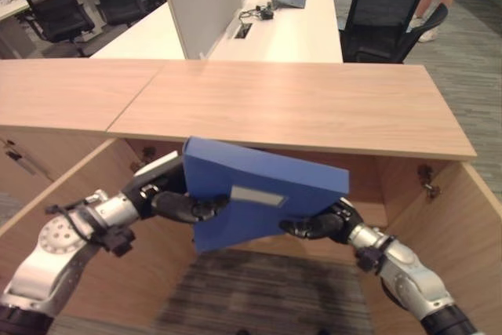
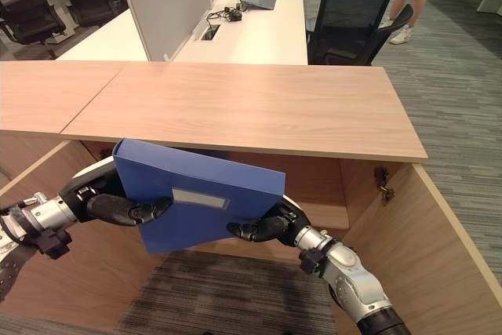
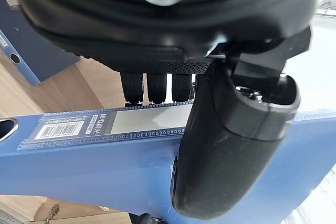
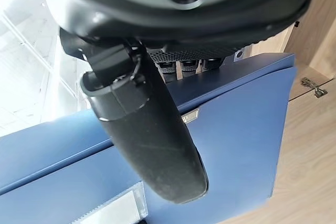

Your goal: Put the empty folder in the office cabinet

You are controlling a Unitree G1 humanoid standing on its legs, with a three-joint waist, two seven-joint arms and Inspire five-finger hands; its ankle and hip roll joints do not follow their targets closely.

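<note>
A blue folder [image 1: 259, 190] with a grey spine label is held in my left hand in front of the open wooden cabinet [image 1: 298, 107], just below its top board. My left hand [image 1: 169, 198] grips the folder's left end, thumb across the front [image 3: 231, 140], fingers behind. My right hand [image 1: 321, 223] is open around the lower right corner, thumb [image 4: 147, 140] in front of the face. The folder tilts, right end lower, front cover toward me.
Both cabinet doors [image 1: 463, 233] stand open at the left and right. Another blue folder [image 3: 31, 45] stands inside the cabinet. Behind it are white desks [image 1: 274, 29], black office chairs [image 1: 384, 21], and a person's legs [image 1: 431, 5] at the far right.
</note>
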